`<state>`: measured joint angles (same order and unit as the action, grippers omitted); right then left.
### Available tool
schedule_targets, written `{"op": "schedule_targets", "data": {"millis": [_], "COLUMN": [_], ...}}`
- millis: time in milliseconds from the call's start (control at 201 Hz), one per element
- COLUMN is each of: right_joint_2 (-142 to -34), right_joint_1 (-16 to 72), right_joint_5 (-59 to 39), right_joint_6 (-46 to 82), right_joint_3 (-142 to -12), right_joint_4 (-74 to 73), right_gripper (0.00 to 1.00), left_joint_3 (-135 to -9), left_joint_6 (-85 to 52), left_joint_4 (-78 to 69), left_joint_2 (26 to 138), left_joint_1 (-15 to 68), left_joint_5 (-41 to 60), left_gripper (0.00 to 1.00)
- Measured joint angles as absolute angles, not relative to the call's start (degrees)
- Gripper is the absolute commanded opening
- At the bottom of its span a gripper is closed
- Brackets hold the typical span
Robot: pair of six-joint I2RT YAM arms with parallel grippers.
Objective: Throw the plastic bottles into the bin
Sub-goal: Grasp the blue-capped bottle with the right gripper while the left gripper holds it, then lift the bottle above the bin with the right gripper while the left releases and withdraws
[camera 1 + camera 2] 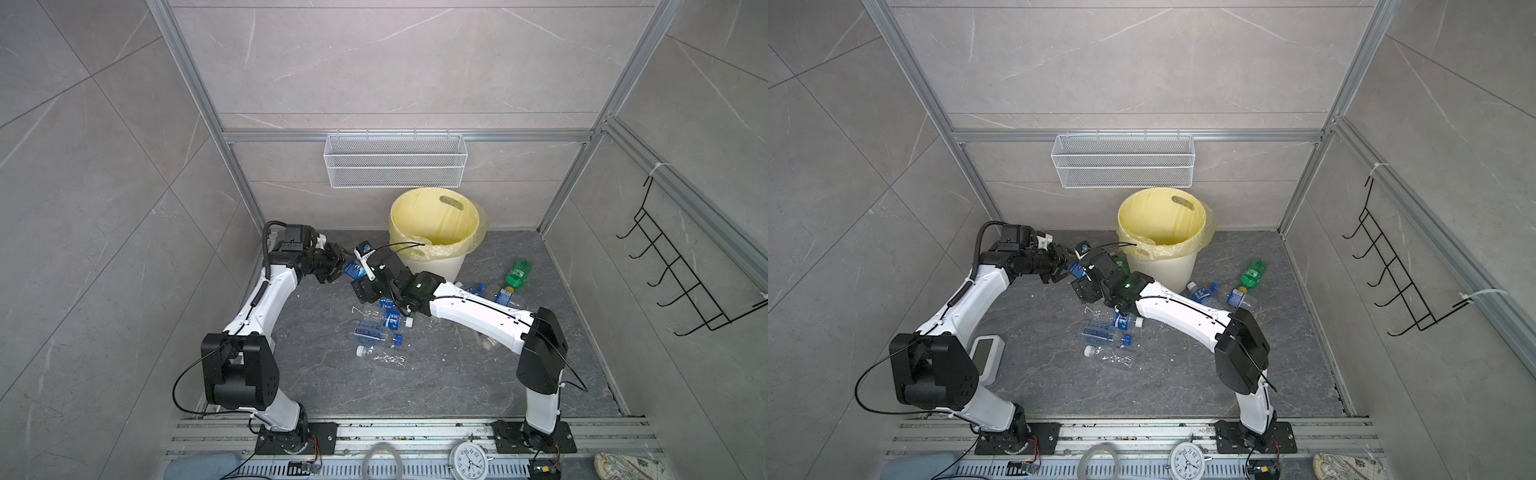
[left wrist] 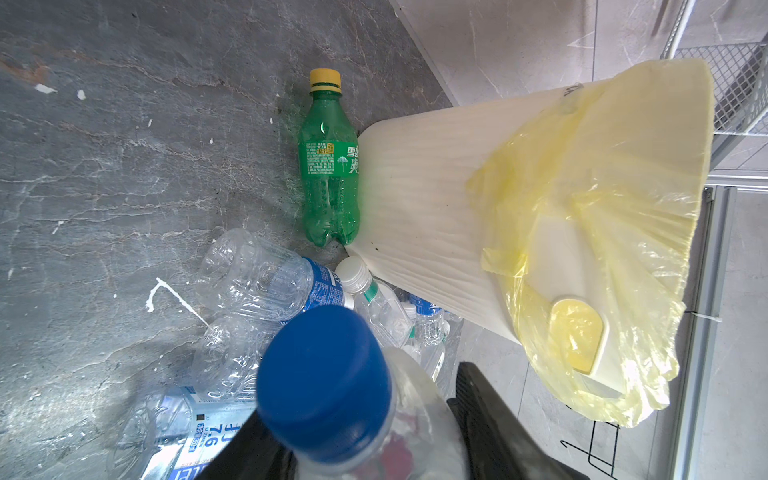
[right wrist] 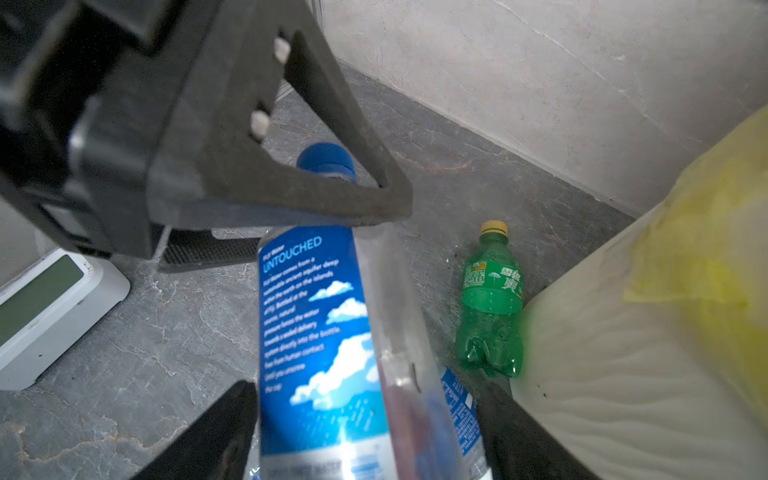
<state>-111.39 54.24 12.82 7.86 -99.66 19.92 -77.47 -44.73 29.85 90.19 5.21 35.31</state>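
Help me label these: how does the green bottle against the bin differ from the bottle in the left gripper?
The green bottle has a yellow cap; the held bottle is clear with a blue cap and label. The green bottle lies on the floor against the bin; the held bottle is up in the left gripper. Both are capped.

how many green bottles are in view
2. One green bottle lies on the floor right of the bin, apart from it. The other green bottle lies against the bin's left side. More may be hidden.
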Motion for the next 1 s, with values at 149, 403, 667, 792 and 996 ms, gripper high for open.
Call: {"op": "schedule_targets", "data": {"millis": [149,403,667,792,996], "right_joint_2": [-112.0,-112.0,-112.0,-112.0,-112.0], "right_joint_1": [54.3,54.3,54.4,54.4,54.3], "right_joint_5": [12.7,12.7,12.6,12.6,12.6], "right_joint_6": [7.7,6.6,6.6,6.7,8.2], "right_joint_3": [-99.7,-99.6,-98.3,-98.1,-96.1], "right_joint_4": [20.0,20.6,19.5,19.4,18.5], "right_gripper": [0.69,0.51,0.46,0.45,0.43], "left_joint_3": [-77.1,-76.1,-75.3,-75.2,-75.2], "left_joint_6": [-44.5,-44.5,-44.5,-44.5,-44.8], "left_joint_4": [29.2,27.9,27.4,27.2,26.9], "left_joint_2": [90.2,90.1,90.1,90.1,90.1], "left_joint_1": [5.2,5.3,5.3,5.3,5.3], "left_joint_5": [35.9,36.2,36.1,36.1,37.0], "left_gripper": [0.38,0.43,0.55,0.61,0.74]}}
